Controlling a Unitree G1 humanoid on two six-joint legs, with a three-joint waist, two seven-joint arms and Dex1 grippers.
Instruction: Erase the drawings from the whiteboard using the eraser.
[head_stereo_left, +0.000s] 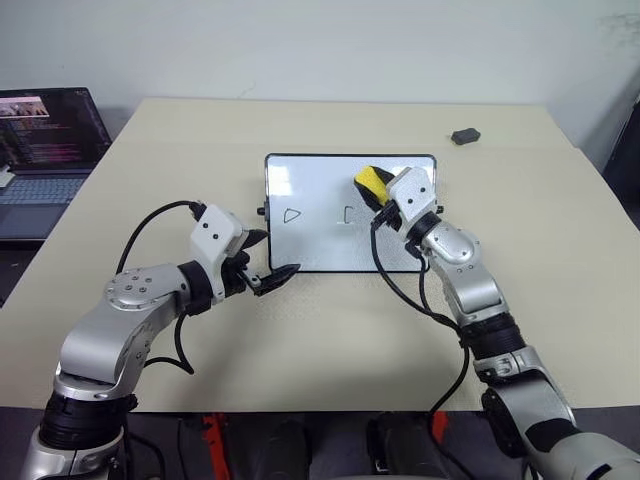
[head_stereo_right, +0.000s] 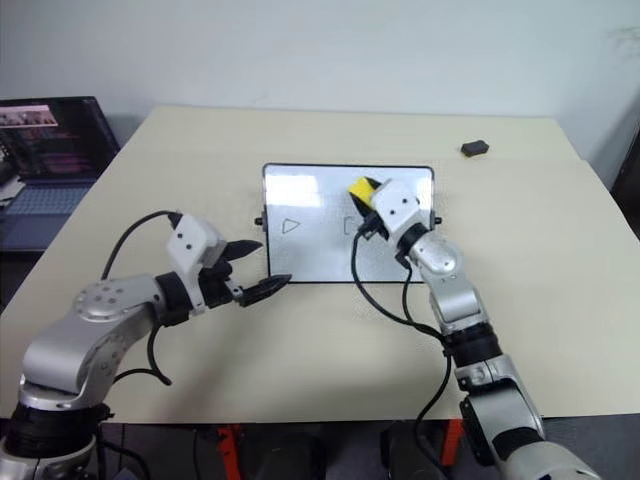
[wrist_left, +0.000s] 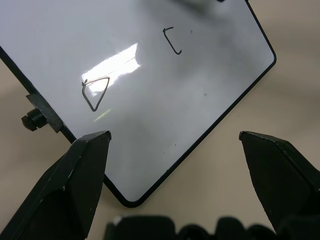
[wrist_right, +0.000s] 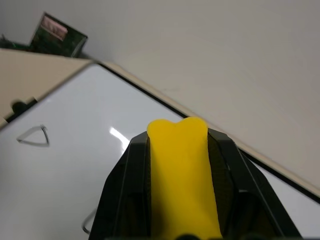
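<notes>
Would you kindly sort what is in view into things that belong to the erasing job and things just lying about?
Part of the job:
whiteboard
drawings
eraser, clamped in the right tool

Just lying about:
dark grey lump at the table's far right
laptop beside the table

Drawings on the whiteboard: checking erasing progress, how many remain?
2: a whole triangle on the whiteboard's left part, a partly erased mark mid-board beside the eraser. More may hide under it.
</notes>
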